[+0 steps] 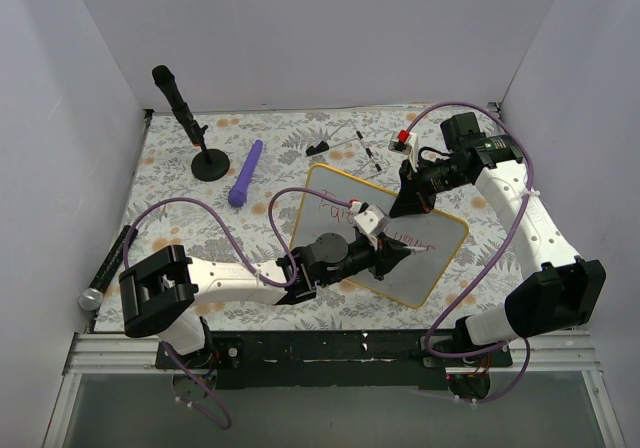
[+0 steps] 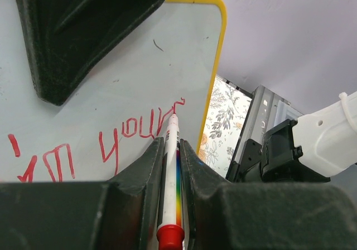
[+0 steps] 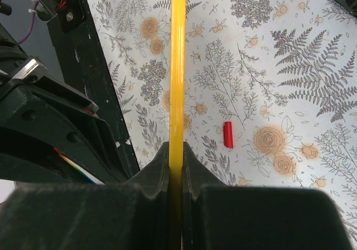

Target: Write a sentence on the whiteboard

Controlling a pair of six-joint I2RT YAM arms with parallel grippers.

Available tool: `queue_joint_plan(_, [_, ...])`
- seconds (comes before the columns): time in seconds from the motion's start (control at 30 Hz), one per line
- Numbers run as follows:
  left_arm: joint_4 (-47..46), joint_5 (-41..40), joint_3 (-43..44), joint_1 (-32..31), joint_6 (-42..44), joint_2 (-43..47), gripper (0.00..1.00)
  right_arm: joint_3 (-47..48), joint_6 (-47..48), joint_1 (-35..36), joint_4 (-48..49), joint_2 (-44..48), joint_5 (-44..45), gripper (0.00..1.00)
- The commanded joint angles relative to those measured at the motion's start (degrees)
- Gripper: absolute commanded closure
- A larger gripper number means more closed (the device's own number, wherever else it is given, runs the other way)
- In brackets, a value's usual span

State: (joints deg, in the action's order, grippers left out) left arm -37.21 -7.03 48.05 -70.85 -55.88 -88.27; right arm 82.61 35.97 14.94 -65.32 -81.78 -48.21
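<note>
The whiteboard (image 1: 447,236) was seen near the middle of the bench (image 1: 180,183), between the two arms. Its yellow rim was clamped at the far edge by the right tool (image 3: 175,149), shut tight on it. The left tool (image 2: 167,145) was closed on a marker (image 2: 170,174), whose tip was set against the board at the end of the red sentence (image 2: 111,144), read as "in your". A red cap (image 3: 228,134) lay on the bench near the rim.

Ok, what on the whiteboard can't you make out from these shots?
Top view: the sentence is too small to read; the left arm covers part.
Left wrist view: its start is cut off at the left edge.
Right wrist view: the whiteboard shows edge-on only, its face hidden.
</note>
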Motion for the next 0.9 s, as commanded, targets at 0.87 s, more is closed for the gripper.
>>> queue_joint_plan(0.87, [4.2,-0.7,-1.7,0.3,0.2,4.6,1.0,0.7,0.3,-0.2,2.2,2.8,-5.7,0.99])
